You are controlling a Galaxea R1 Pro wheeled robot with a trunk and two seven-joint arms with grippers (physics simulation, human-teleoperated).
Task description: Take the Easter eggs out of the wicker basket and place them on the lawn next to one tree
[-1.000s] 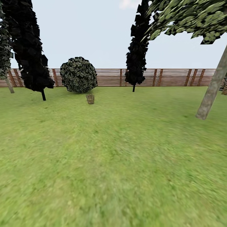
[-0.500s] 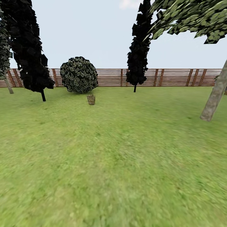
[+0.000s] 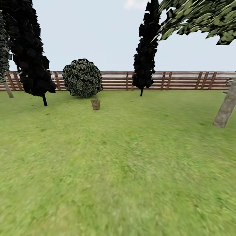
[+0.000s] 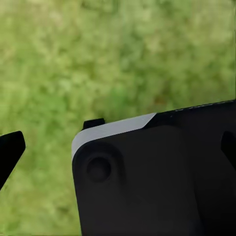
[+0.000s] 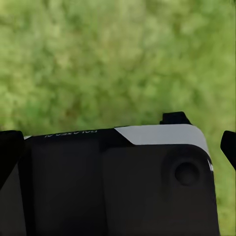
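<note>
The wicker basket [image 3: 95, 104] stands small and far off on the lawn [image 3: 118, 164], just in front of a round bush [image 3: 82, 78]. The Easter eggs are hidden at this distance. A tree with a thick grey-brown trunk [image 3: 225, 109] leans at the right edge, its leafy crown [image 3: 196, 16] overhead. In the left wrist view my left gripper [image 4: 118, 152] hangs over grass with its fingertips [image 4: 11, 150] wide apart and nothing held. In the right wrist view my right gripper [image 5: 118, 152] is also open and empty, with its fingertips [image 5: 10, 150] spread over grass.
Two dark cone-shaped trees [image 3: 29, 49] [image 3: 146, 49] stand left and centre-right. A brown slatted fence [image 3: 177, 80] closes the far side. Another pale trunk [image 3: 9, 89] shows at the far left. Black and white parts of my own body [image 4: 157, 177] [image 5: 118, 182] sit below each gripper.
The whole head view has shifted as I roll forward: the basket sits slightly lower and nearer, and the thick trunk has slid toward the right edge. Nothing on the lawn itself moved.
</note>
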